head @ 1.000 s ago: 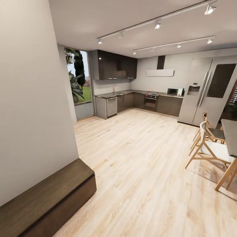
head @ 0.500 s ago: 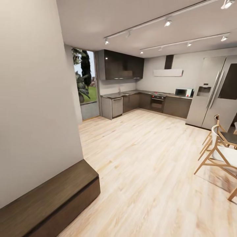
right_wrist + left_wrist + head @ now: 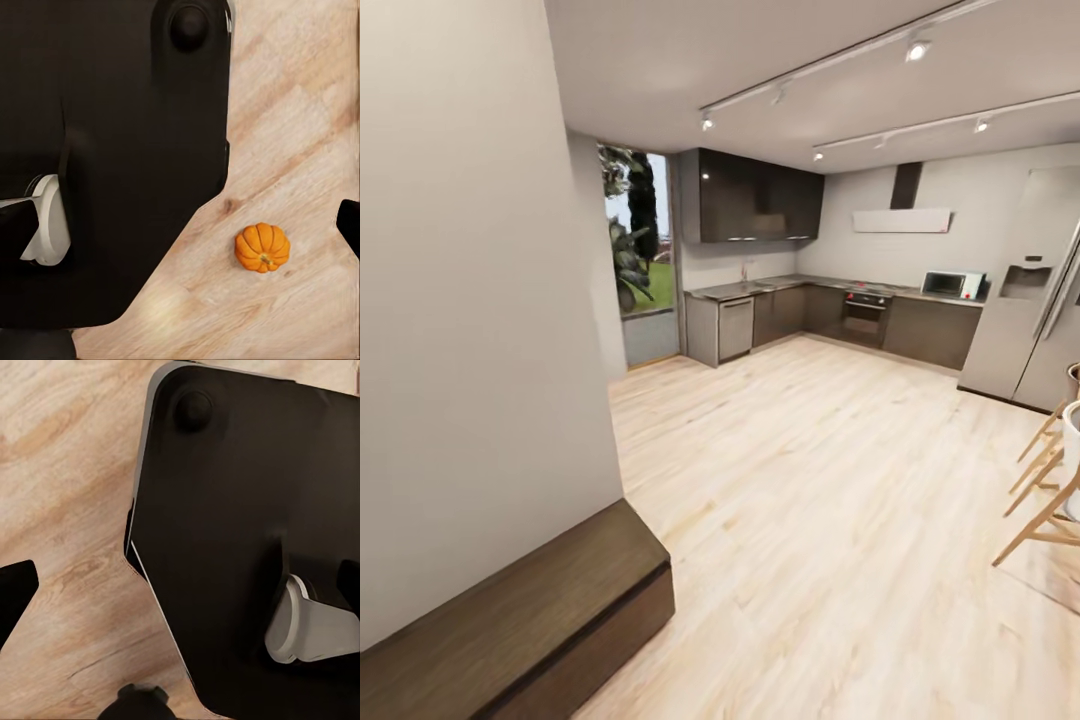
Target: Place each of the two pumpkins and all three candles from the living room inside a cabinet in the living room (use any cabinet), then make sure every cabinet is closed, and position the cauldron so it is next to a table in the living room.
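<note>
While the base sits on the wood floor [image 3: 300, 97], a pumpkin [image 3: 262, 247] lies loose beside the robot's black base [image 3: 112, 150], apart from the right gripper's fingertip [image 3: 349, 223].
Pumpkin: small, orange, ribbed, short stem. No legible writing. Can't tell either gripper's opening. Cabinet [image 3: 510, 630] against the wall, fronts shut.

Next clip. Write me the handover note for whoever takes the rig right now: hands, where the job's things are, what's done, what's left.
Hands: neither holds anything that shows; open or shut cannot be told.
One pumpkin lies on the wood floor beside the robot's black base, seen by the right wrist camera.
The low dark-brown cabinet stands against the wall at the head view's lower left, its visible front closed.
Nothing seen stowed yet. Left: that pumpkin; the other pumpkin, candles and cauldron are unaccounted for.
</note>
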You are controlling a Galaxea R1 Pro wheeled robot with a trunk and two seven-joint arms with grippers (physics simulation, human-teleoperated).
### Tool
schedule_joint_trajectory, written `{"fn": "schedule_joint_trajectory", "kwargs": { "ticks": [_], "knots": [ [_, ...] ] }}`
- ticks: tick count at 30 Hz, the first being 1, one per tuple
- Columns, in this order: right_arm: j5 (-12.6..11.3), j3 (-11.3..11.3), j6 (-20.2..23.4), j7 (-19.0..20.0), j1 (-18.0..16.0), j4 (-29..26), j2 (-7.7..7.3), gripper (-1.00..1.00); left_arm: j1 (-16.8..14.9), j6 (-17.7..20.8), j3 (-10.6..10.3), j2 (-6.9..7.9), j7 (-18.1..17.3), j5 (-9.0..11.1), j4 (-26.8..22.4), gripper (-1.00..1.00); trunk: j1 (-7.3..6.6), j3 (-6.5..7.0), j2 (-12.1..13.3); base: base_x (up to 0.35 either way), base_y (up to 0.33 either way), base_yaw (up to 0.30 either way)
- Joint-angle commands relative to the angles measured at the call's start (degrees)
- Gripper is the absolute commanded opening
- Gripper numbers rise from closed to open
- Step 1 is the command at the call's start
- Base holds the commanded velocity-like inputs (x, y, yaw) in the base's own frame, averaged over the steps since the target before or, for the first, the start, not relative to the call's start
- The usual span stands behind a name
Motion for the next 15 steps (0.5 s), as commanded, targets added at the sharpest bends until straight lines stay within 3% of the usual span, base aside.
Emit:
{"fn": "schedule_joint_trajectory", "kwargs": {
  "ticks": [1, 15],
  "knots": [
    [0.01, -0.02, 0.03, 0.03, 0.01, -0.03, -0.01, 1.00, -0.02, -0.17, 0.04, 0.00, -0.02, 0.30, 0.06, 1.00, 0.05, -0.01, -0.02, 0.333, -0.103, 0.264],
    [0.01, -0.02, 0.03, 0.03, 0.01, -0.03, -0.01, 1.00, -0.02, -0.17, 0.00, 0.00, -0.02, 0.29, 0.08, 1.00, 0.05, -0.01, -0.02, 0.305, -0.182, 0.279]
  ]
}}
